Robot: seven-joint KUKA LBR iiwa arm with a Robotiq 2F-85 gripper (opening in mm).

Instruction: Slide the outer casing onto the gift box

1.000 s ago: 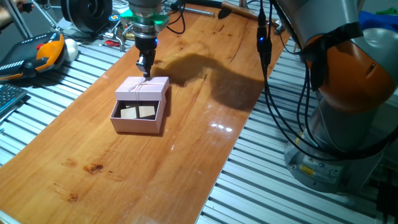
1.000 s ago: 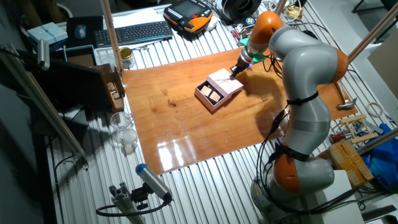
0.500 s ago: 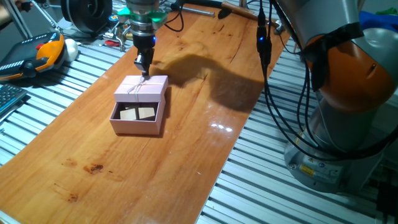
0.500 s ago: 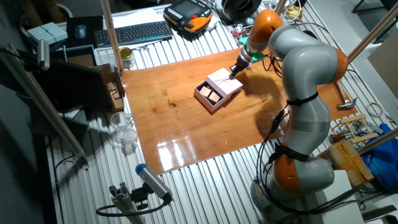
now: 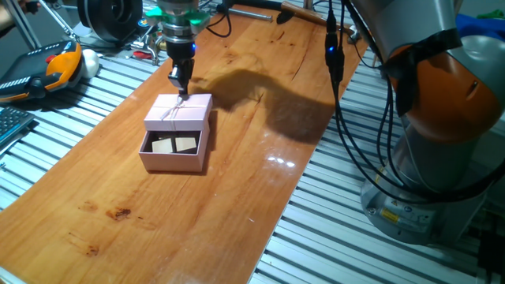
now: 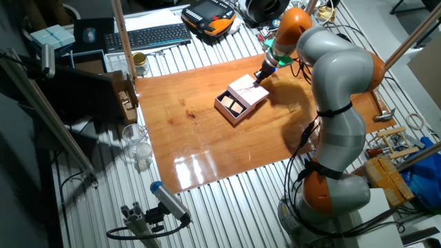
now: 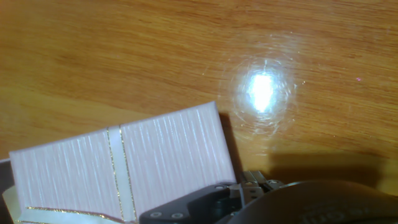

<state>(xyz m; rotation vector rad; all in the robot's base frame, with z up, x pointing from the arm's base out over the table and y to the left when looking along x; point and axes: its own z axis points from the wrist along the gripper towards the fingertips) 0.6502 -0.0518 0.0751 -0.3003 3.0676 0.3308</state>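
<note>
Mid-slide: your claw (image 5: pixel 181 85) sits at the far edge of the outer casing (image 5: pixel 183 110), jaws shut. Gift box (image 5: pixel 175 148) just beyond, half covered. Next, push the casing further over it.

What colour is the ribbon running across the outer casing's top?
Pale cream with thin gold edges, on the outer casing; ribbon shows best in the hand view.

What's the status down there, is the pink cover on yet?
Gripper at outer casing back edge, jaws shut. Casing half over gift box; tan squares showing. Nothing blocking.
</note>
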